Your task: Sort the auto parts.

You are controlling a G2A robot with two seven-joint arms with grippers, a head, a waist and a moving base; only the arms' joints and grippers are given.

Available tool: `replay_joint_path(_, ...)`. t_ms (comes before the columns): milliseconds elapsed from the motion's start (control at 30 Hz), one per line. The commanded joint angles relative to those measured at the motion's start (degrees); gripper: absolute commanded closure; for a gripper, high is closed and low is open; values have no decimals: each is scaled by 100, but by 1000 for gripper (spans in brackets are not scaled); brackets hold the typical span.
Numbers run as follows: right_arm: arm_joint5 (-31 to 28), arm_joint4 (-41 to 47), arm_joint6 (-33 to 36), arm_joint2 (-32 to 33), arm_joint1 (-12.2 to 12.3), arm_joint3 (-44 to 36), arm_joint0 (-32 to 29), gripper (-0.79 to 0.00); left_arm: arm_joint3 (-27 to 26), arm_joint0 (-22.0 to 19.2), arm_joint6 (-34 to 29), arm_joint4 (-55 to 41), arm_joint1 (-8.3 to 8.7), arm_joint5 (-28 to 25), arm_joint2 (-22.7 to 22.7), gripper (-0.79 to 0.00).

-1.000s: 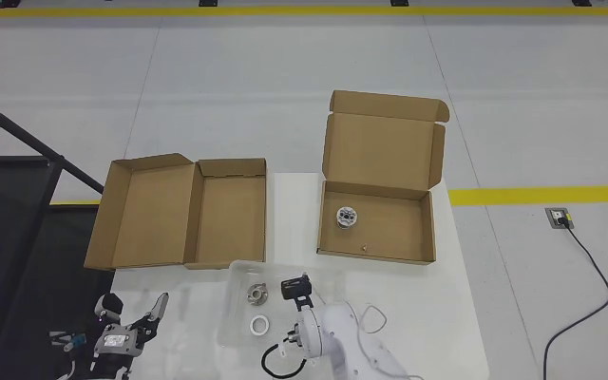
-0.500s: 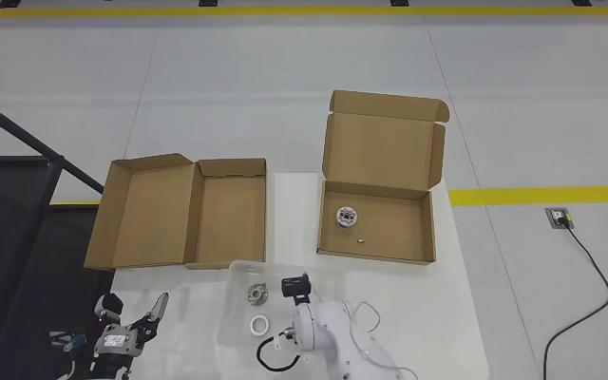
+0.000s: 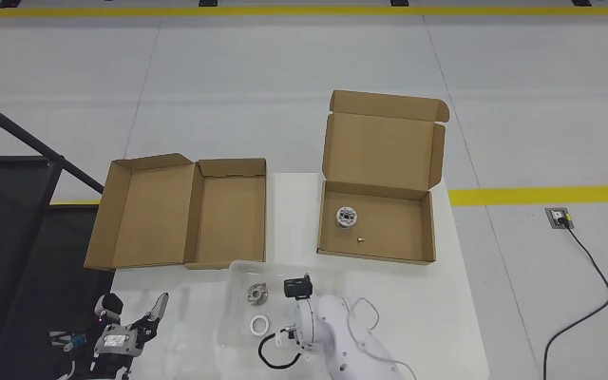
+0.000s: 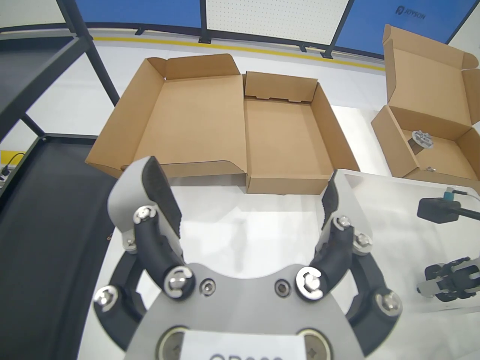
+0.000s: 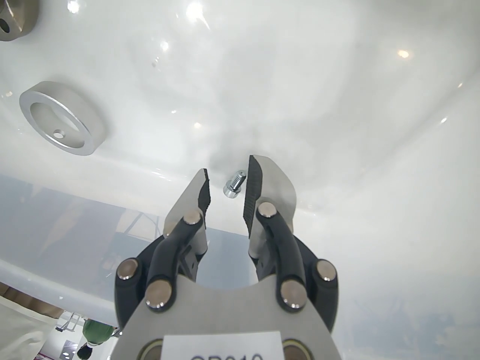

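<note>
While a gear (image 3: 346, 217) and small bolt (image 3: 360, 239) already sit in the box (image 3: 399, 223) at 1 o'clock, my right jaws are spread around a loose bolt (image 5: 234, 184) in the clear bin (image 3: 237, 285) at 6. Ring (image 5: 62, 117) and hub (image 5: 15, 5) left to go, left jaws spread wide.

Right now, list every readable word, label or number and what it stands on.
On the wall panels: brand logos, left unquoted.
The white label by the left gripper: cut off, unreadable.
The matching label by the right gripper: cut off too.
On the cardboard boxes, bin, ring, bolt: none seen.
</note>
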Motion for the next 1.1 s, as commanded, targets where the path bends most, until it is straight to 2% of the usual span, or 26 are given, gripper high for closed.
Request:
replay_joint_path(0,-3,-3,3,21,-22,61,22,-166,0,0,0,0,0,0,0,-785)
replay_joint_path(133,-7,-16,7,92,-60,151,57,-9,0,0,0,0,0,0,0,-785)
replay_joint_path(167,-10,-23,10,110,-67,159,61,0,0,0,0,0,0,0,0,-785)
replay_joint_path(300,-10,-84,10,205,-82,81,38,0,0,0,0,0,0,0,0,-785)
replay_joint_path(467,-133,-234,90,331,-26,-623,-233,0,0,0,0,0,0,0,0,-785)
replay_joint_path(567,-402,-343,86,487,57,-1423,-592,0,0,0,0,0,0,0,0,-785)
replay_joint_path(700,-1050,-400,-60,764,194,-2760,-1234,0,0,0,0,0,0,0,0,-785)
replay_joint_path(867,-1873,-298,-714,1056,325,-4004,-1855,0,0,0,0,0,0,0,0,-785)
replay_joint_path(967,-1971,-327,-1143,1233,359,-4156,-1865,0,0,0,0,0,0,0,0,-785)
replay_joint_path(1067,-1809,-279,-1406,1366,350,-3905,-1508,0,0,0,0,0,0,0,0,-785)
